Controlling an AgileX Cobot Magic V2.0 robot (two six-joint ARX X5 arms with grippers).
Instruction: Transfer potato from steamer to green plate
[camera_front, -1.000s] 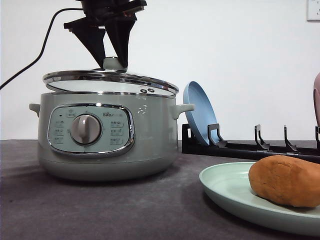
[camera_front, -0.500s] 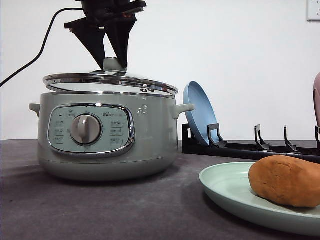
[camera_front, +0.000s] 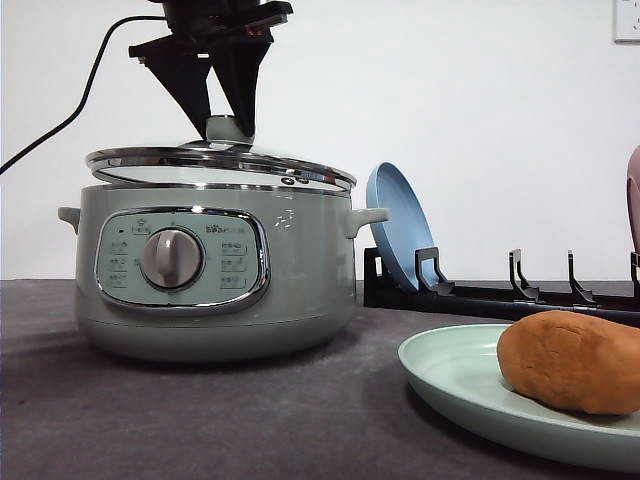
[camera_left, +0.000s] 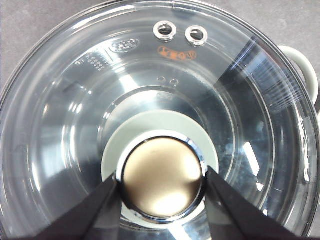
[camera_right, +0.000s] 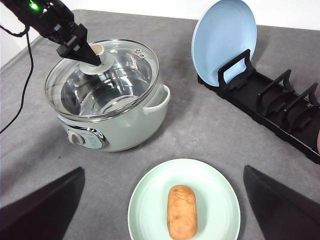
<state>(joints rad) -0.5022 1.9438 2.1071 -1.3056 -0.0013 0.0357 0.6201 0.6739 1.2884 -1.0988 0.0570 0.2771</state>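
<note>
Nothing has shifted: the left tool (camera_front: 229, 130) stays clamped on the lid knob (camera_left: 162, 179), right tool (camera_right: 162, 210) spread wide.

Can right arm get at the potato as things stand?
Probably yes. The potato lies exposed on the green plate, with the open right gripper above it and nothing between. The left gripper is off at the lid knob, out of the way.

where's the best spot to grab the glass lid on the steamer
By its knob, approached straight down from above. The knob stands up at the centre of the lid, while the glass dome is wide and smooth. The left gripper already has a finger on either side of the knob.
</note>
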